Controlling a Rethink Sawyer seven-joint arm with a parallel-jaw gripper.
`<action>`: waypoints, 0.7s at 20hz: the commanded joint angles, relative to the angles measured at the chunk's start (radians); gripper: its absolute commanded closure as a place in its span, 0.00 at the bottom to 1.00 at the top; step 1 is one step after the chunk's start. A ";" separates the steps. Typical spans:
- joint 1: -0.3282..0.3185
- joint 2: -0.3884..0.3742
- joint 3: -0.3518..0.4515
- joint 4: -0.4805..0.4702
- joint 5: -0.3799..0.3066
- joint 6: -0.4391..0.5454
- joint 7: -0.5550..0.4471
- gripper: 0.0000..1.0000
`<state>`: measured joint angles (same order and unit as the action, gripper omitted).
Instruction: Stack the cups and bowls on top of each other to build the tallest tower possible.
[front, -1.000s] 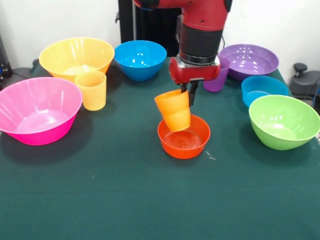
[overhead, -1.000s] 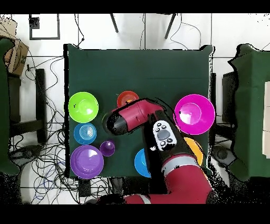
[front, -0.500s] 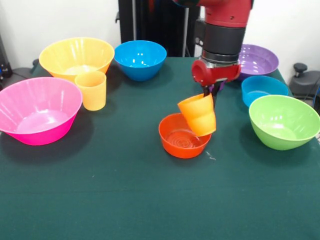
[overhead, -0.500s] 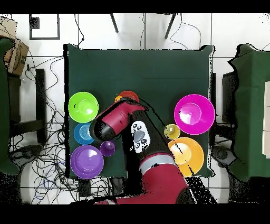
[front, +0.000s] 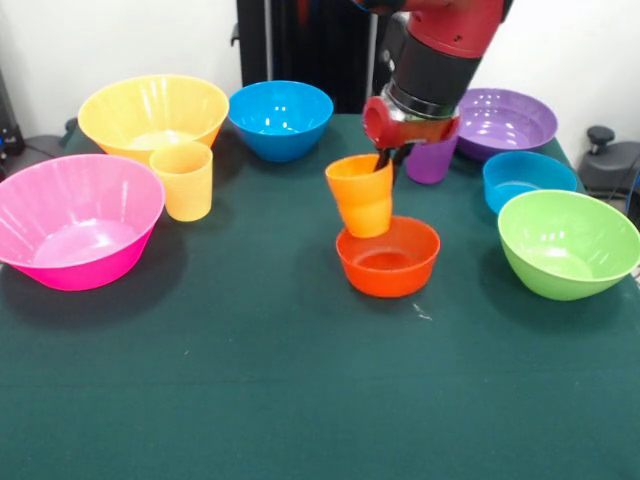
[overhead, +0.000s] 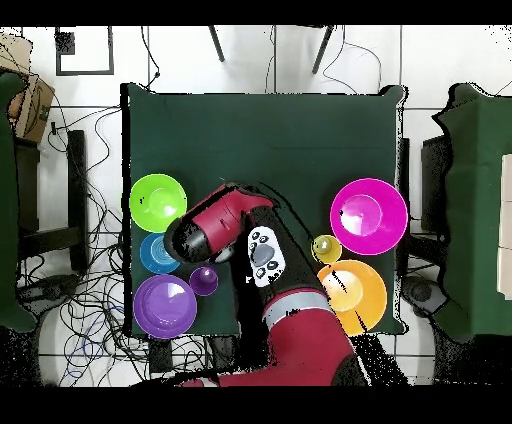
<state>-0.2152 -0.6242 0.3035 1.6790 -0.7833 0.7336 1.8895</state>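
- Gripper (front: 383, 163) clamped on the rim of the orange cup (front: 362, 194), cup upright with a slight tilt, held at the far-left edge of the small red-orange bowl (front: 388, 256); whether the cup's base touches that bowl's rim cannot be told.
- Big pink bowl (front: 75, 220) at the front view's left, open side up, well apart from the action.
- Big yellow bowl (front: 153, 113) behind it, also upright.
- Lime green bowl (front: 567, 242) at the right, near the red-orange bowl but not touching.
- Wide purple bowl (front: 502, 121) at the far right corner; medium blue bowl (front: 281, 118) at the far middle.
- Small blue bowl (front: 528, 178) between the purple and green ones.
- Yellow-orange cup (front: 183, 180) just in front of the yellow bowl; purple cup (front: 431, 160) partly hidden behind the gripper.
- Overhead: arm (overhead: 222, 225) covers cup and red-orange bowl, so no check on centring from there.
- Step in hand, by judgement: setting the cup into the red-orange bowl to start the tower.
- To do it well: shift the cup toward the bowl's centre, level it, lower until the base rests flat, then release and rise straight up without nudging the rim.
- Risk: letting go at the edge, cup tipping off or dragging the light bowl.
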 joint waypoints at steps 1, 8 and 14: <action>0.009 0.038 -0.009 -0.051 0.053 0.201 -0.077 1.00; 0.049 0.031 -0.039 -0.046 0.047 0.242 0.018 1.00; 0.052 0.034 -0.041 -0.041 0.074 0.249 0.031 1.00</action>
<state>-0.1818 -0.6206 0.2647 1.6753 -0.7478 0.9089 1.8895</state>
